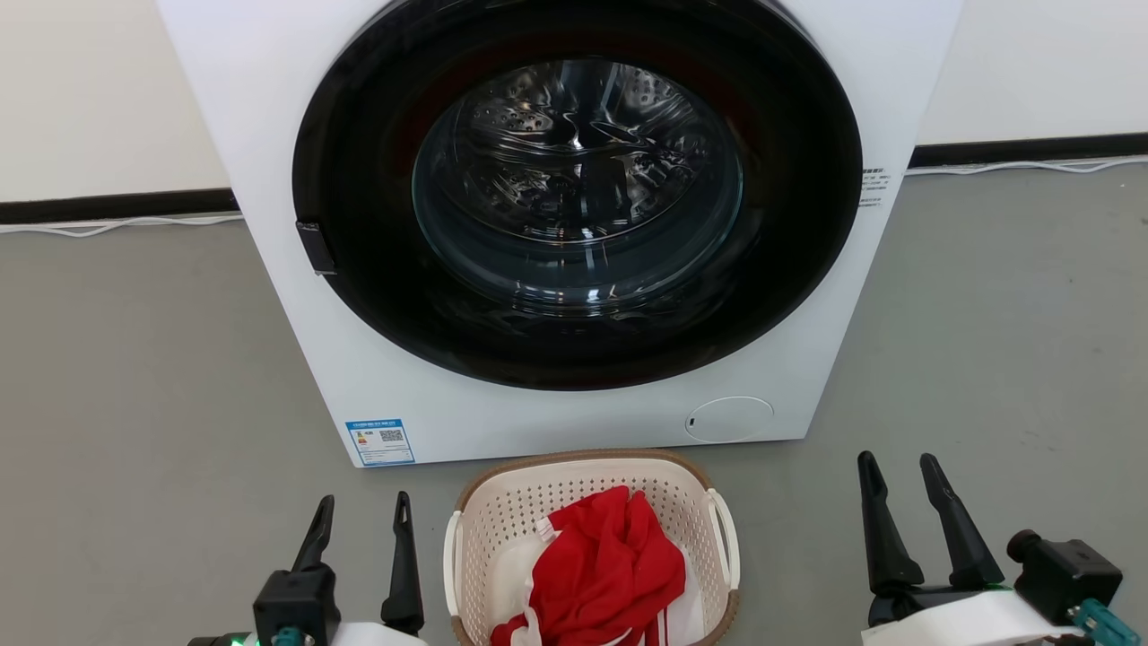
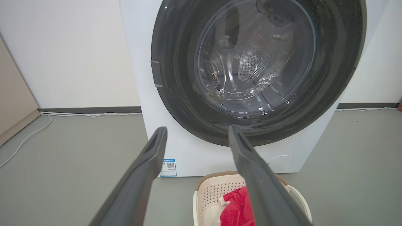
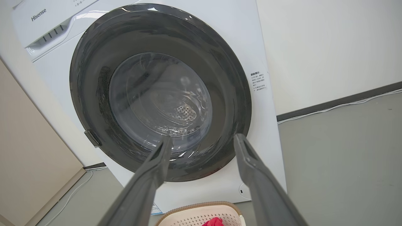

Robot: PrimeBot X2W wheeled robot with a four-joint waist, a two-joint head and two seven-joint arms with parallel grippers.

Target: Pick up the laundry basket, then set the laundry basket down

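Note:
The laundry basket (image 1: 502, 511) is cream-white and perforated, with a brown rim and white side handles. It stands on the grey floor just in front of the washing machine, holding red and white cloth (image 1: 605, 570). My left gripper (image 1: 363, 507) is open to the basket's left, apart from it. Open too, my right gripper (image 1: 897, 467) stands farther off on the basket's right. The left wrist view has the basket (image 2: 209, 191) low between and under my left gripper (image 2: 198, 131). In the right wrist view the basket rim (image 3: 194, 208) shows at the bottom, below my right gripper (image 3: 202, 139).
A white front-loading washing machine (image 1: 305, 296) with a closed dark round door (image 1: 574, 197) stands right behind the basket. A white wall with a black skirting and a white cable (image 1: 117, 224) runs behind. A beige cabinet side (image 2: 14, 103) stands far left.

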